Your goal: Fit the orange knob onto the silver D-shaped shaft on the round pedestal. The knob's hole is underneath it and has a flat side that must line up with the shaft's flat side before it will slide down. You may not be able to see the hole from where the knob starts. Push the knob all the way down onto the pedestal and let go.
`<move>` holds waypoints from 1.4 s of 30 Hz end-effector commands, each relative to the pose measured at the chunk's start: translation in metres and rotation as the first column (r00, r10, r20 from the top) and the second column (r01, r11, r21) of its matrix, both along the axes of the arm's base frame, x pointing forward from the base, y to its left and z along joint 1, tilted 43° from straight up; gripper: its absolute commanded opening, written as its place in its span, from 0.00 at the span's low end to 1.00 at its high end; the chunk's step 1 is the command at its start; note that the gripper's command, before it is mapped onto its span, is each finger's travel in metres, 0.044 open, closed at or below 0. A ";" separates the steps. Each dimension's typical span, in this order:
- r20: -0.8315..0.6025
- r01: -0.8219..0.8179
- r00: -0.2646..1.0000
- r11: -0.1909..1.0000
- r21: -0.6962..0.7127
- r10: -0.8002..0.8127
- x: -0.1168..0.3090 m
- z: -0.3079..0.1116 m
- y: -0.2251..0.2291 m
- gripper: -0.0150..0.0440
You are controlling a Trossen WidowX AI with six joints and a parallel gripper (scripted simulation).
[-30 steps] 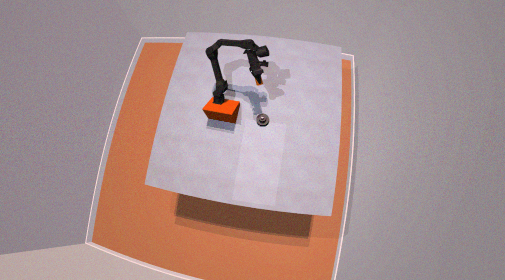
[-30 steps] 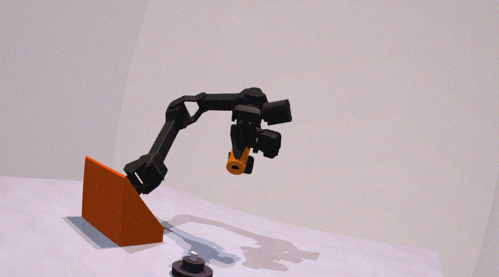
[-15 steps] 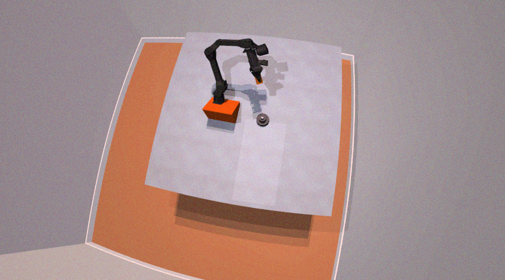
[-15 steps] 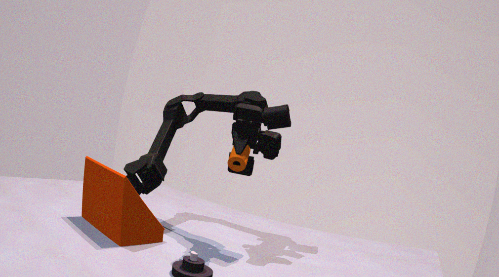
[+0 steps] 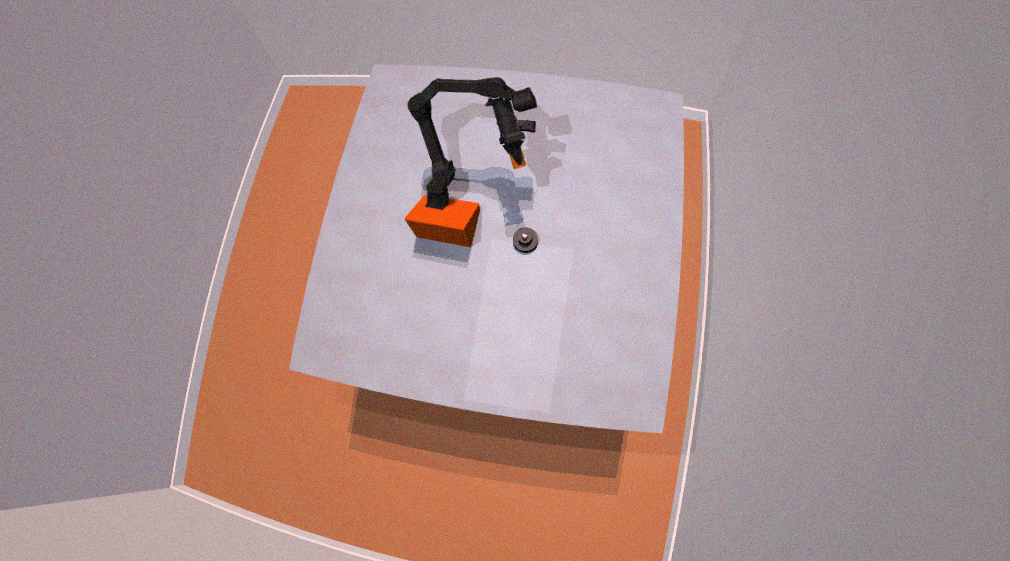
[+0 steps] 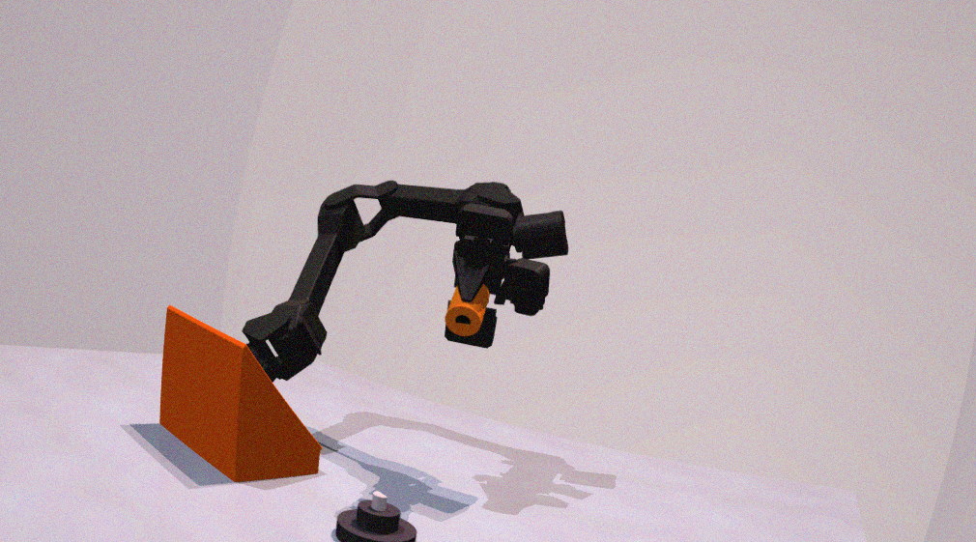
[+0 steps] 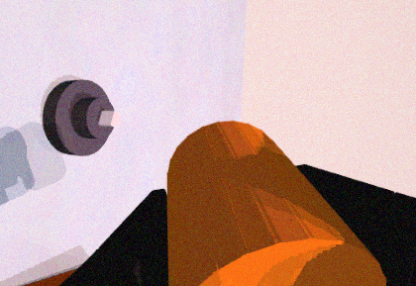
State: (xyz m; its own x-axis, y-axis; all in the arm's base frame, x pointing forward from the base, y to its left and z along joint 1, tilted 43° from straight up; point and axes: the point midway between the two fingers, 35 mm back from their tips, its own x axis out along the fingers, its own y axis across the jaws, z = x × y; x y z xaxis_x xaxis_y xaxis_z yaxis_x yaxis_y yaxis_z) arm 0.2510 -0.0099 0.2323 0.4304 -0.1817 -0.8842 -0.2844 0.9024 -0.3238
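Observation:
My gripper (image 5: 516, 155) (image 6: 473, 296) (image 7: 231, 190) is shut on the orange knob (image 5: 519, 163) (image 6: 471, 305) (image 7: 223, 196), holding it high above the table. The knob is tilted, its underside facing the exterior camera. Its dark D-shaped hole (image 6: 462, 320) shows there, the flat side seemingly lowermost; the wrist view hides the hole. The silver shaft (image 5: 525, 235) (image 6: 378, 501) (image 7: 106, 118) stands bare on the dark round pedestal (image 5: 525, 250) (image 6: 348, 526) (image 7: 65, 122), well below and apart from the knob. I cannot tell which way the shaft's flat faces.
The orange wedge-shaped base block (image 5: 443, 224) (image 6: 201, 391) carries the arm, left of the pedestal in the top and exterior views. The pale table (image 5: 417, 316) (image 6: 57, 478) bears the arm's shadows. The table's edge shows in the wrist view.

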 end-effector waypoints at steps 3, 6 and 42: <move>-0.001 -0.004 1.000 1.000 -0.001 0.004 0.000 0.000 0.000 0.25; -0.001 -0.004 1.000 1.000 -0.001 0.004 0.000 0.000 0.000 0.25; -0.135 -0.109 0.976 0.922 0.372 0.170 0.005 -0.037 0.019 0.25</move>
State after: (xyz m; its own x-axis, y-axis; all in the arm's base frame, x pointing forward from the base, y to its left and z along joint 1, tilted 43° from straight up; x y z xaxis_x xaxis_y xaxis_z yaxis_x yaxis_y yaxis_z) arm 0.2549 0.0066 0.2018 0.3087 0.1287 -0.9424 -0.4092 0.9124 -0.0094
